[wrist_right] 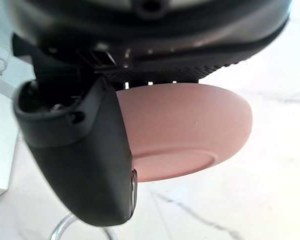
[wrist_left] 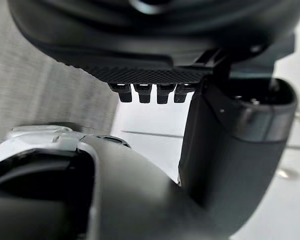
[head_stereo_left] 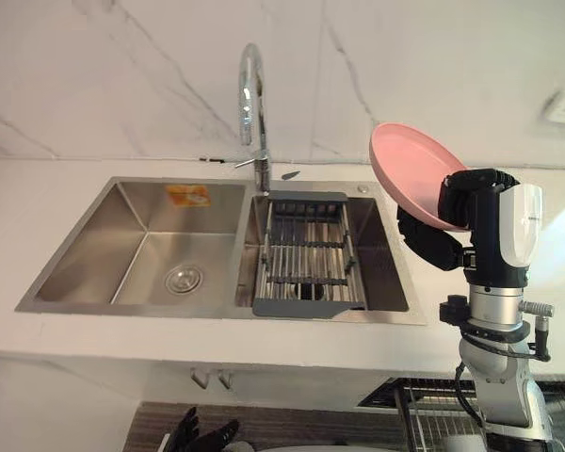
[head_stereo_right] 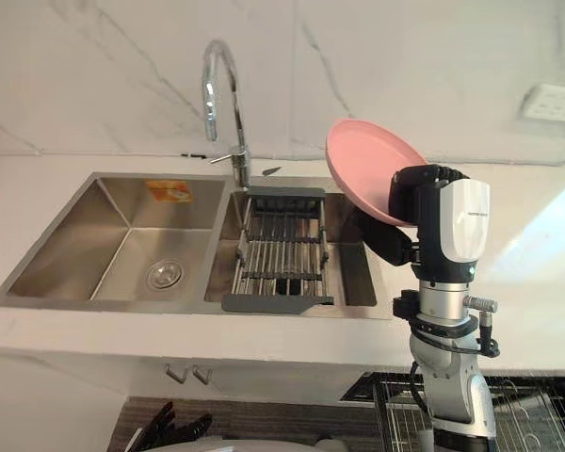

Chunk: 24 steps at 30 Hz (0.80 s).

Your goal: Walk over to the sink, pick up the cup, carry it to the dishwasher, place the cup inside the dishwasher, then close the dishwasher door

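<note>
Right wrist view: right hand clamps tilted pink plate by its rim; shallow grip may slip, dropping it into sink.

Lots of free room in the left basin, with just a small drain in its floor. Right basin mostly blocked by a grey rack lying across it, with a thin gap along the right side. Tall tap at the back between the two basins, in the way of a reach straight across. No way through above the sink's right corner: pink plate pinched there in the right hand. Wide bare counter to the right. Wire basket low on the right, below the counter edge.
</note>
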Tool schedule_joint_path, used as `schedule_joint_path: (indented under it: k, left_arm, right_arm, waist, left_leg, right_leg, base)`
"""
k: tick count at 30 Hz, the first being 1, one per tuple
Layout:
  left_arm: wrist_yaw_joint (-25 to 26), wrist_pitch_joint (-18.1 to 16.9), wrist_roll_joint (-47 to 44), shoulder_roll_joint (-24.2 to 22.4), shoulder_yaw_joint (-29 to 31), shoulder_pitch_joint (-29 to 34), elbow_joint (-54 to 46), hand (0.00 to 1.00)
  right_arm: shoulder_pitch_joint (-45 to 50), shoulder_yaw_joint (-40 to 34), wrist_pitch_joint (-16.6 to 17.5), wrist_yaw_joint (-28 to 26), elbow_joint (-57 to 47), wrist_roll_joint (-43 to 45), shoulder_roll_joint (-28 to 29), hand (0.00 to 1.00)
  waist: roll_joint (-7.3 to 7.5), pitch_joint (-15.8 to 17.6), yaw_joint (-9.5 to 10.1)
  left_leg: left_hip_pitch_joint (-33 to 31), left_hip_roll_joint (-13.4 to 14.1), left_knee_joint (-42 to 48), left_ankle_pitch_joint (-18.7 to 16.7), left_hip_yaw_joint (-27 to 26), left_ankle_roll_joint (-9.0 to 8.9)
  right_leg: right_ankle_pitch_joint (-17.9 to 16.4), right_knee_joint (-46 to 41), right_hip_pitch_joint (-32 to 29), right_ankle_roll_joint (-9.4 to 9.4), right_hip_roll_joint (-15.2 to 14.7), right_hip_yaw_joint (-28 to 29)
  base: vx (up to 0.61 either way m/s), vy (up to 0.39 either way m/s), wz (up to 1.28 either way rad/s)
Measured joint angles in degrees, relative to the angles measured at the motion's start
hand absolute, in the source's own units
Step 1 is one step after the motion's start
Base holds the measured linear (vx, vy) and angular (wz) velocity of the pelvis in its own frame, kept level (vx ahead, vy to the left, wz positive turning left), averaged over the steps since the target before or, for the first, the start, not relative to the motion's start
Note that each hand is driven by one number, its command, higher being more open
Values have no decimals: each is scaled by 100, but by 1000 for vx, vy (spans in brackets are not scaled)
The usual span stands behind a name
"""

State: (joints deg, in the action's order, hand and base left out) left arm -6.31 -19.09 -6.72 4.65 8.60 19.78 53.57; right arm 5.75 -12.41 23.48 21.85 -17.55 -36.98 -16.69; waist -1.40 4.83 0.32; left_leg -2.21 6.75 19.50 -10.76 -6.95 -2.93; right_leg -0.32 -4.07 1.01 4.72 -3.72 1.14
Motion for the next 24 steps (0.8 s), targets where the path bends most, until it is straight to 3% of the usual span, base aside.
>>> schedule_joint_path:
  k: [3,7,9,10,12,14,15,17,18,19,20,24]
  left_arm:
    - [-58,74,1,22,-34,-40,3,100]
    - [-38,190,-3,28,-1,-112,-82,100]
    - [-15,295,-16,16,9,-119,-125,100]
    - [-1,330,-61,4,15,-150,-109,100]
    - [-4,308,-167,57,22,-164,-86,100]
    - [-2,304,-170,130,4,-166,-67,100]
    - [3,296,-156,167,-3,-165,-67,100]
    - [26,299,-155,190,-2,-194,6,100]
    - [87,342,-152,164,-9,-243,98,100]
    - [137,363,-154,152,-25,-247,100,100]
    - [283,391,-188,173,-9,-253,154,100]
    - [363,464,-278,213,-10,-268,310,100]
  right_arm:
    - [114,-30,-31,0,4,83,81,0]
    - [287,-116,-84,1,33,53,402,0]
    - [349,-103,-76,1,2,-99,555,0]
    - [338,-60,-48,1,-24,-150,545,0]
    - [338,-29,99,32,-89,-185,531,0]
    - [337,-6,157,151,-85,-328,451,0]
    - [322,11,174,240,-71,-389,339,0]
    - [146,31,222,379,114,-536,187,0]
    - [26,47,222,406,371,-603,149,0]
    - [18,54,206,407,467,-610,150,0]
    - [22,47,137,412,610,-605,129,0]
    - [20,28,-8,298,694,-593,-47,0]
  waist:
    - [43,68,-139]
    - [95,271,-154]
    - [118,285,-102]
    - [48,313,-59]
    - [150,390,-25]
    - [219,360,-48]
    - [339,300,-33]
    - [419,274,17]
    - [331,236,40]
    - [333,224,30]
    - [318,208,-7]
    - [340,167,-33]
  left_leg:
    - [-6,-102,73,-113,2,72]
    - [-117,-143,544,-455,-138,193]
    - [-64,-75,564,-478,-391,334]
    - [46,1,388,-405,-668,453]
    - [158,12,220,-345,-989,513]
    - [319,-29,-36,-350,-1169,500]
    - [395,-117,-185,-356,-1213,448]
    - [391,-317,-339,-302,-974,412]
    - [402,-263,-457,-201,-851,412]
    - [443,-241,-555,-136,-835,420]
    - [539,-206,-701,18,-859,320]
    - [690,-204,-1043,277,-1040,227]
  right_leg:
    - [41,-344,-349,80,5,398]
    - [118,-565,-580,192,29,616]
    - [-51,-466,-580,-74,-132,238]
    - [-228,-719,-660,-319,-280,-186]
    - [-358,-1897,-991,-272,-492,-668]
    - [-647,-2606,-865,-261,-586,-1060]
    - [-794,-2415,-704,-264,-621,-1319]
    - [-778,-1581,-506,-203,-486,-1512]
    - [-516,-929,-302,-207,-248,-1406]
    - [-369,-613,-184,-233,-153,-1390]
    - [-217,-237,-33,-312,-55,-1378]
    - [153,409,135,-270,87,-1194]
  base:
    - [-46,80,-68]
    - [-121,89,-53]
    - [-206,151,-79]
    - [-172,97,-94]
    - [-130,56,-80]
    - [-20,-5,-54]
    - [-3,-22,-50]
    - [8,-2,-85]
    - [13,13,-93]
    - [6,-7,-67]
    - [22,-40,-38]
    - [49,-32,-29]
